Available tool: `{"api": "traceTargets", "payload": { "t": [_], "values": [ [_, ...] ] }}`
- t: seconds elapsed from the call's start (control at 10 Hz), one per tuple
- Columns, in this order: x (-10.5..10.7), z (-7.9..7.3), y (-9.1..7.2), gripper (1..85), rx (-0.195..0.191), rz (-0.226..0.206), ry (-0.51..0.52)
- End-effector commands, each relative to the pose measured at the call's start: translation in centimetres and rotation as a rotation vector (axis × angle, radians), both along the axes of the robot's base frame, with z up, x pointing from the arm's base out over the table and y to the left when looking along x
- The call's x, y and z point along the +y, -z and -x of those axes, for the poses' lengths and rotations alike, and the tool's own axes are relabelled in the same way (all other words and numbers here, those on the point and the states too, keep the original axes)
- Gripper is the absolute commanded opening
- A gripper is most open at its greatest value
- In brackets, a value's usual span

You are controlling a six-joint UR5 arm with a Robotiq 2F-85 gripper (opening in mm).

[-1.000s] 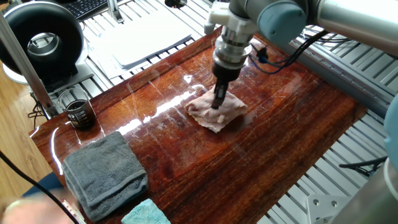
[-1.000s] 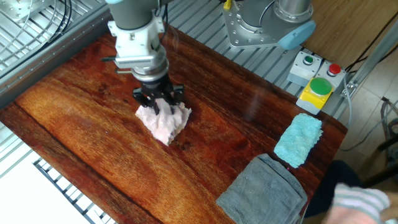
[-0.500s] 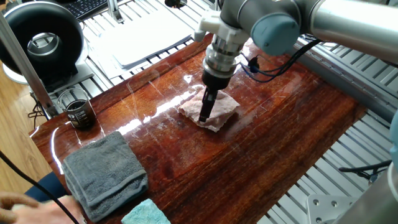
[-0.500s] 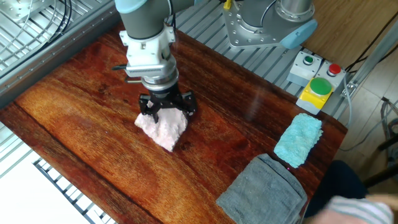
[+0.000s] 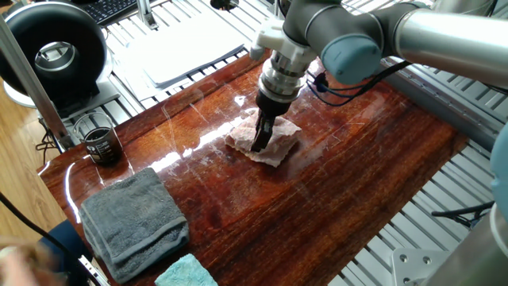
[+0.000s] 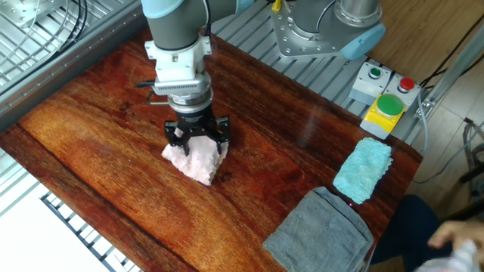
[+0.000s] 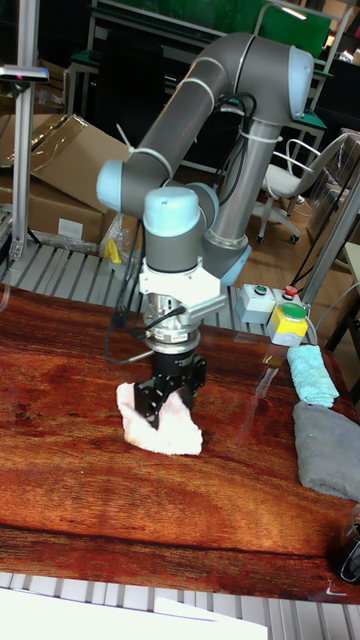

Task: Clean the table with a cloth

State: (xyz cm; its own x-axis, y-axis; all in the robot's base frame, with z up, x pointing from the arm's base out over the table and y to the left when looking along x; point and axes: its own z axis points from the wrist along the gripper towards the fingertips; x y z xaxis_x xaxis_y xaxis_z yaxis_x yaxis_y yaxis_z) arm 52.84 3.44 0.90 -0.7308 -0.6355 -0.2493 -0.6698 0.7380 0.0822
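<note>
The pinkish-beige cloth (image 5: pixel 282 144) lies crumpled near the middle of the glossy reddish-brown table (image 5: pixel 349 183). My gripper (image 5: pixel 260 143) points straight down into it, with the fingertips pinched in its folds and pressing it to the wood. In the other fixed view the cloth (image 6: pixel 198 163) bulges out below the gripper (image 6: pixel 197 142) on the table (image 6: pixel 91 151). The tall fixed view has the gripper (image 7: pixel 168 400) on top of the cloth (image 7: pixel 178 436), with table (image 7: pixel 80 490) all around.
A folded grey towel (image 5: pixel 131 218) and a light-blue cloth (image 5: pixel 186 272) lie at the table's near-left corner. A black cup (image 5: pixel 101 145) stands at the left edge. A white board (image 5: pixel 186 48) lies beyond the far edge. A button box (image 6: pixel 386 109) sits off one corner.
The gripper has dragged the cloth a short way across the wood, leftward in one fixed view. A person's hand at the frame edge has shifted.
</note>
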Motion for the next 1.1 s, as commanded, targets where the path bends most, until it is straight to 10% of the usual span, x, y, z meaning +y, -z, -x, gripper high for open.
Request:
{"api": "traceTargets", "payload": {
  "t": [0.0,0.3,1.0],
  "values": [
    [-1.2,-0.8,0.2,53.3,-0.032,0.015,0.003],
    [-4.4,-1.4,0.1,1.0,-0.039,0.105,0.015],
    [-10.5,0.2,-1.1,1.0,-0.093,0.148,-0.169]
  ]
}}
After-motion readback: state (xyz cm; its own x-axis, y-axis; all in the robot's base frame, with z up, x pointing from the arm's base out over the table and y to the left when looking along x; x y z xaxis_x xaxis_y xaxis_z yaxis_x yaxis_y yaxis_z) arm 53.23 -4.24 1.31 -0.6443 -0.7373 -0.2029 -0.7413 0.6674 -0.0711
